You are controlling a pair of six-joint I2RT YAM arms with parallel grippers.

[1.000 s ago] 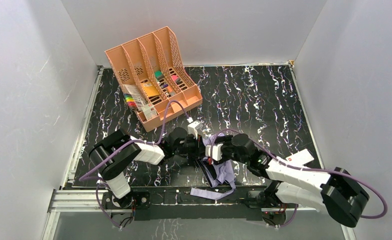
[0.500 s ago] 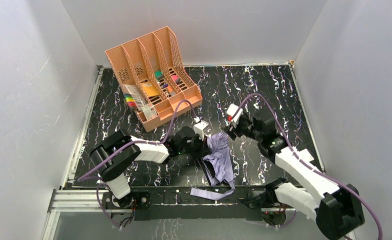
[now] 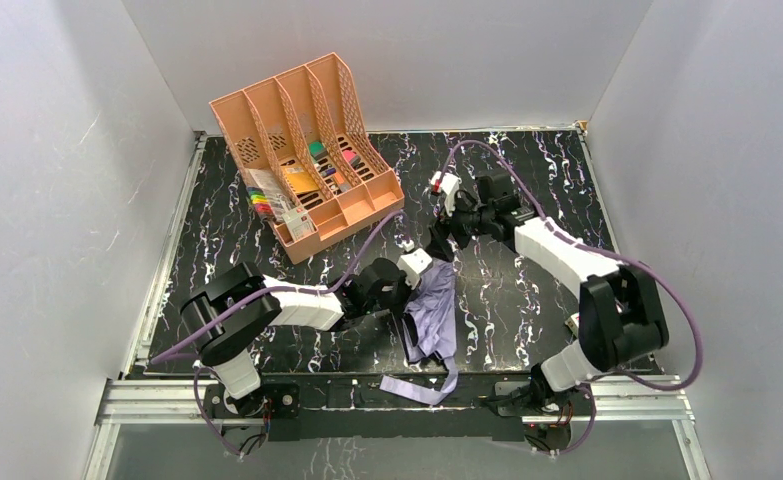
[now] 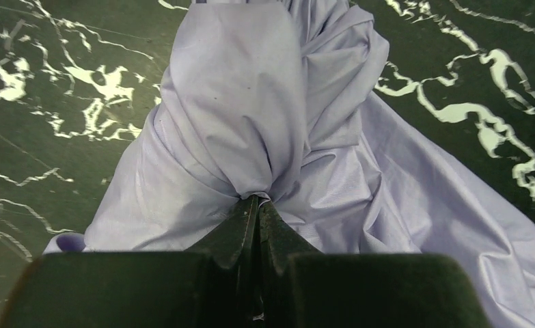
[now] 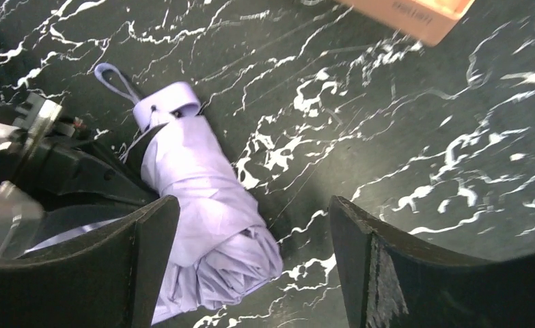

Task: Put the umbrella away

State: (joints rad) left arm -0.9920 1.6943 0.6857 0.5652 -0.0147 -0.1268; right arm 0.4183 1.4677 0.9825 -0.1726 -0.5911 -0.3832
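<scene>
Umbrella (image 3: pixel 435 315): pale lavender, partly bundled, lying on the black marbled table (image 3: pixel 527 180) near the front edge.

Left gripper (image 3: pixel 408 298): jaws pressed together on a fold of the umbrella fabric. In the left wrist view the two dark fingertips (image 4: pixel 245 219) meet with the cloth gathered to a pinch point right at their tips. The umbrella (image 4: pixel 251 123) bulges up and away ahead of the jaws, and looser cloth spreads out to their right, flat on the table.

Right gripper (image 3: pixel 445 238): jaws spread wide, nothing between them. It hangs over the table just past the far end of the umbrella, apart from the cloth. In the right wrist view the gripper (image 5: pixel 252 201) looks down on the umbrella (image 5: pixel 203 191), which sits below the jaws and nearer one finger than the other. Only bare table lies under the other finger (image 5: pixel 360 246). The pleated end lies closest to the jaws. The end with a small loop (image 5: pixel 114 78) points away from them.

Long matching strap (image 3: pixel 417 388): trails from the bundle on the side behind the left jaws, over the table's front edge.

Peach file organiser (image 3: pixel 307 150): stands at the back left of the table, well apart from both sets of jaws, with coloured items in its slots.
</scene>
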